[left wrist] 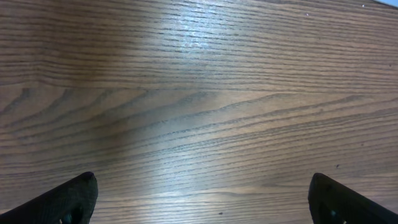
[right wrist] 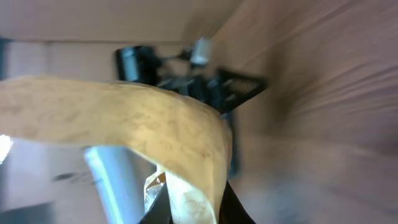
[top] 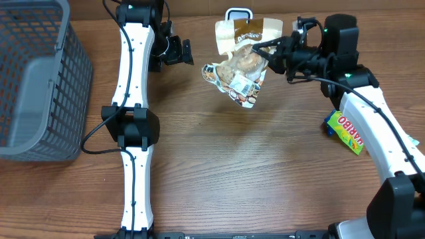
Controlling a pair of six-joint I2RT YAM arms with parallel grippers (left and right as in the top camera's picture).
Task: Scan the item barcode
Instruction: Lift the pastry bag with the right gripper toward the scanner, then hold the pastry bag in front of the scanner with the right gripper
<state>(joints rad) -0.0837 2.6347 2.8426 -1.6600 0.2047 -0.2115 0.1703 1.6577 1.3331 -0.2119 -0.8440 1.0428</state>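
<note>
The item is a tan and clear snack bag (top: 240,63) with a white label (top: 244,85) on its lower part. It hangs above the table at the back centre. My right gripper (top: 264,52) is shut on the bag's right edge. In the right wrist view the tan bag (right wrist: 155,124) crosses the left and middle of the frame and is pinched between the dark fingers of that gripper (right wrist: 194,208). My left gripper (top: 183,52) stands open to the left of the bag, apart from it. Below the left gripper (left wrist: 202,199) there is only bare wood between its fingertips (left wrist: 78,196).
A grey mesh basket (top: 40,86) stands at the left edge. A green and yellow Haribo bag (top: 348,131) lies at the right under my right arm. A white and black device (top: 238,13) sits at the back edge behind the snack bag.
</note>
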